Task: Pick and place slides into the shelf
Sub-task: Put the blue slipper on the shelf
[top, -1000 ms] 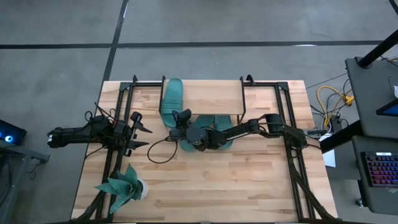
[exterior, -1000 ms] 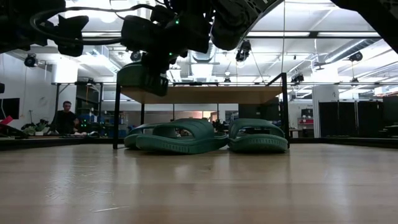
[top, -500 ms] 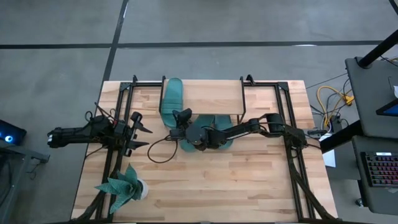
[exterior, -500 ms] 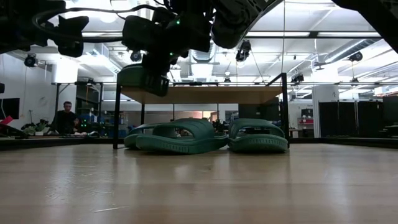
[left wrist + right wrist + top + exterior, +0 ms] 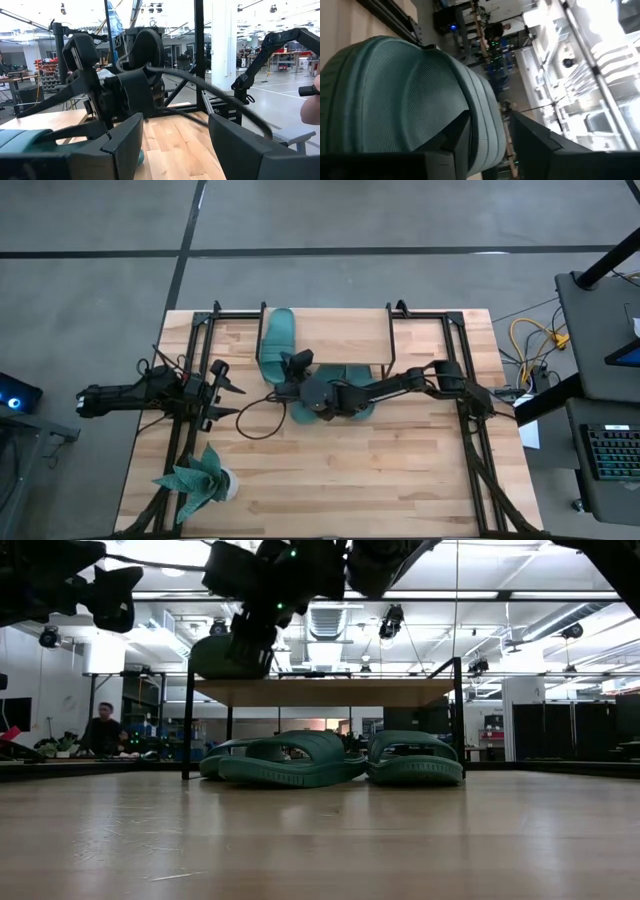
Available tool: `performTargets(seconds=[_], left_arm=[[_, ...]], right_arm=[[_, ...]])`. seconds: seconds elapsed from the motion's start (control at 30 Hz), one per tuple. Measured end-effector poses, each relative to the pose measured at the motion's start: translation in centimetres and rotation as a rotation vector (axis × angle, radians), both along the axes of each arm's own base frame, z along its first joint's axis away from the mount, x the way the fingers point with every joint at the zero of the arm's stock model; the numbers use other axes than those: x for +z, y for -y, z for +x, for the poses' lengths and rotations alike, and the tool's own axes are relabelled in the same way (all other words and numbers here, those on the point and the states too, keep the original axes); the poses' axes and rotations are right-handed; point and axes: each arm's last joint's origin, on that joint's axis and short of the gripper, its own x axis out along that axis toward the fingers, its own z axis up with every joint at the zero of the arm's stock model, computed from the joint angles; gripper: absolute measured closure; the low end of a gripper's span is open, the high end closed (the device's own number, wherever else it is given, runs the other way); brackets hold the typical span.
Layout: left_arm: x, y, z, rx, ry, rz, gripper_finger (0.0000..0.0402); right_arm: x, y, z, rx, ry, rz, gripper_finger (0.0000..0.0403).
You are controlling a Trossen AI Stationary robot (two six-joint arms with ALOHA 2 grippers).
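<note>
High view: wooden table (image 5: pixel 400 470) w/ black frames; shelf (image 5: pixel 340 335) at the far-middle of the table, light plank top. One slide (image 5: pixel 277 337) lies on the shelf's left end, lengthwise, toe pointing toward the arms' side. Right arm reaches in from the right; right gripper (image 5: pixel 293 367) sits at the near end of that slide, at the shelf's front edge; whether fingers touch it, can't tell here. More slides (image 5: pixel 352 408) show under the arm, below the shelf's front, partly hidden; count not clear. Left arm waits at the table's left edge, left gripper (image 5: pixel 222 390) pointing toward centre, fingers spread, nothing in them. Teal plant in white pot (image 5: pixel 200 480) at near-left corner.

Low view: shelf (image 5: pixel 330 692) on thin black legs; two slides (image 5: pixel 290 760) and (image 5: pixel 415 760) rest on the table under it, side by side; a third edge peeks behind the left one. A slide (image 5: pixel 228 658) sits on the shelf top at its left end, right gripper (image 5: pixel 250 635) just above/at it. A person (image 5: pixel 100 730) is far back in the room.

Left wrist view: left gripper (image 5: pixel 175 145) fingers apart, empty; right arm (image 5: pixel 120 90) ahead.

Right wrist view: slide (image 5: pixel 395 100) fills the frame, ribbed strap close up; right gripper (image 5: pixel 490 145) fingers parted, one (image 5: pixel 450 140) over the strap; grip or loose contact, can't tell.
</note>
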Motion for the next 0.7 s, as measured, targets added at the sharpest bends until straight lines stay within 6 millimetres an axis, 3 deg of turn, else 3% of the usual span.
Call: performTargets(seconds=[0.7], left_arm=[[-0.02,0.00,0.01,0.000,0.003,0.000,0.0191]], right_arm=[[0.82,-0.80,-0.57,0.091,0.037,0.131,0.0273]])
